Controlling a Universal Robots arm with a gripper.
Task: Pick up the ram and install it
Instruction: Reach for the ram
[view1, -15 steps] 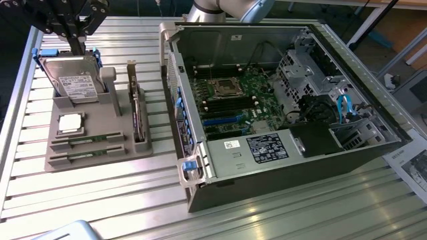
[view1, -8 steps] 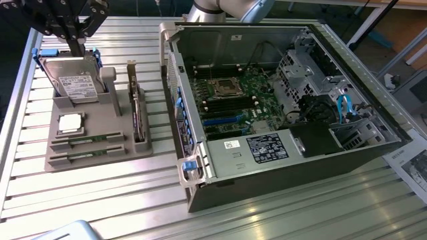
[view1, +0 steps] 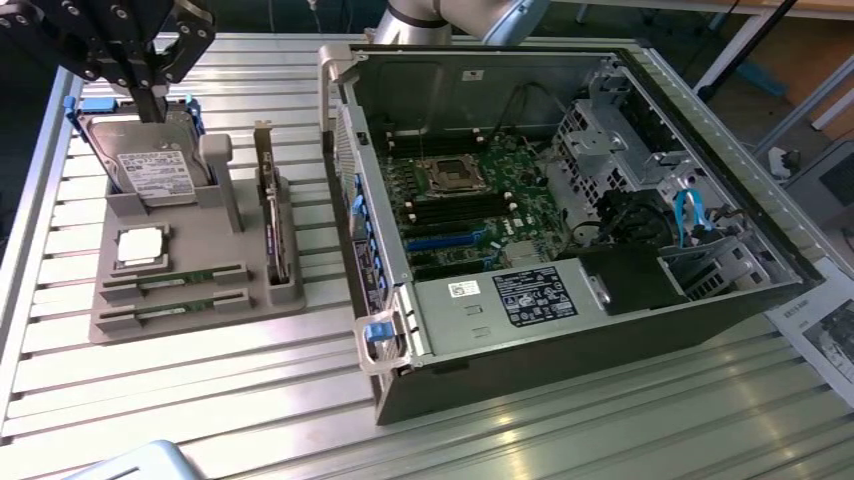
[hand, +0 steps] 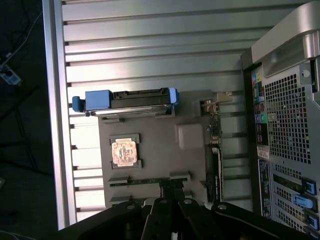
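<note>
Starting at the exterior view's left, you have the gripper (view1: 144, 92) hanging above the middle of the grey holder (view1: 200, 245), fingers pressed together with nothing between them and touching nothing. Beyond it, the hard drive (view1: 154, 170) with blue rails leans in its cradle at the holder's far edge. Nearer you on the holder lies the square processor (view1: 140, 247), and along the holder's near edge the ram stick (view1: 180, 279) sits edge-up in its slot, with the second ram stick (view1: 174, 309) in a parallel slot just beside it, closest to the edge (the two look alike). At the holder's right edge the expansion card (view1: 274, 230) stands upright. The holder rests on the slatted metal table (view1: 200, 390). Further right the computer case (view1: 561, 330) lies open, its motherboard (view1: 481, 200) exposed. From the wrist view you look down past the gripper (hand: 169, 200) onto the holder (hand: 160, 155), processor (hand: 124, 151) and hard drive (hand: 132, 100)
</note>
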